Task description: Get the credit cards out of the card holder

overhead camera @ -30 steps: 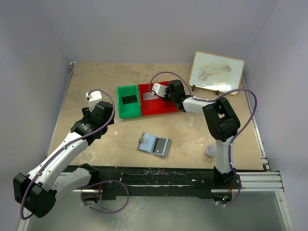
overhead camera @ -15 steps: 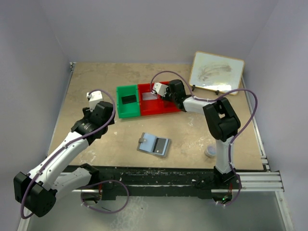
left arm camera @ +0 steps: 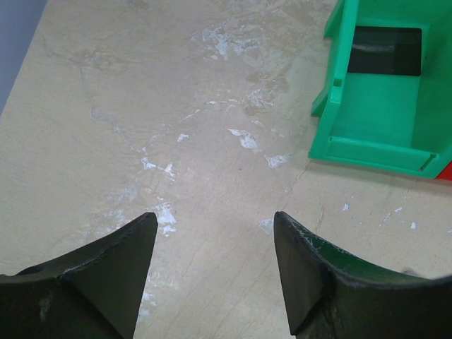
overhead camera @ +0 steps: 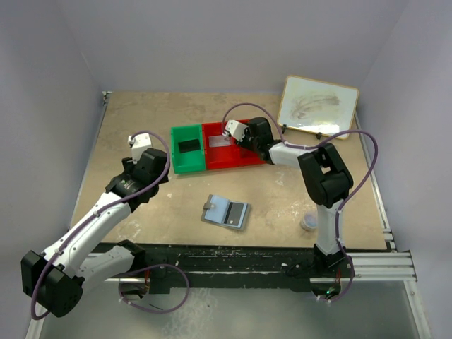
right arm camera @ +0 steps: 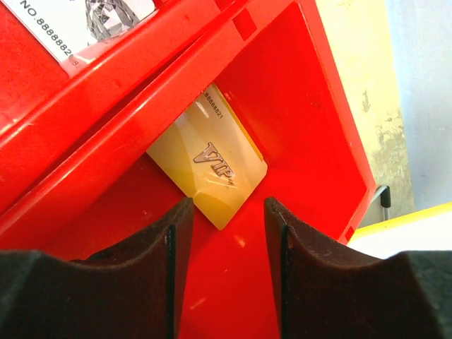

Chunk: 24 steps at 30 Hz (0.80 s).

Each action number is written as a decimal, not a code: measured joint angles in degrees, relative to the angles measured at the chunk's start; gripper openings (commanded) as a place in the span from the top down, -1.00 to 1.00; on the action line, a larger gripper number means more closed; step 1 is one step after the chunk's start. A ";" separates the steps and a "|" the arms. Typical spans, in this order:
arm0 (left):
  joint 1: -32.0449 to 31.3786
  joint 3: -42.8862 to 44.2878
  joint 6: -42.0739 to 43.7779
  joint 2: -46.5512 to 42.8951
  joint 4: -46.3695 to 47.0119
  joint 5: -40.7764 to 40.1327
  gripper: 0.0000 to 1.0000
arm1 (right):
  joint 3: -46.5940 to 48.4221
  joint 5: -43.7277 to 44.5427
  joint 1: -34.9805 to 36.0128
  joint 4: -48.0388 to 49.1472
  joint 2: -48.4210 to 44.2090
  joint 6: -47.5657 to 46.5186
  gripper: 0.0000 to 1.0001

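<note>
From above: card holder (overhead camera: 226,212) lies open on the table (overhead camera: 141,113). Left wrist cam: left end effector (left arm camera: 213,219) spread wide over the table, gripping nothing; the green bin (left arm camera: 374,120) holds maybe a dark card (left arm camera: 385,51). Right wrist cam: right end effector (right arm camera: 227,206) released, gold card (right arm camera: 212,166) lying in the red bin (right arm camera: 304,127).

Gold card (right arm camera: 212,166): "VIP", "…888921"; white card (right arm camera: 78,25): "NO 8888882…"
</note>
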 measured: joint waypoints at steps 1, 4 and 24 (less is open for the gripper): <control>0.00 0.00 0.00 0.00 0.02 0.00 -0.29 | -0.26 -0.04 0.00 0.48 -0.07 0.50 0.02; 0.00 0.00 0.00 0.00 0.02 0.07 -0.29 | -1.97 -0.31 -0.04 2.03 -1.07 2.45 -0.02; 0.00 0.00 0.07 0.00 0.02 2.14 -0.29 | -16.22 1.18 -0.31 5.44 -35.26 42.23 -0.07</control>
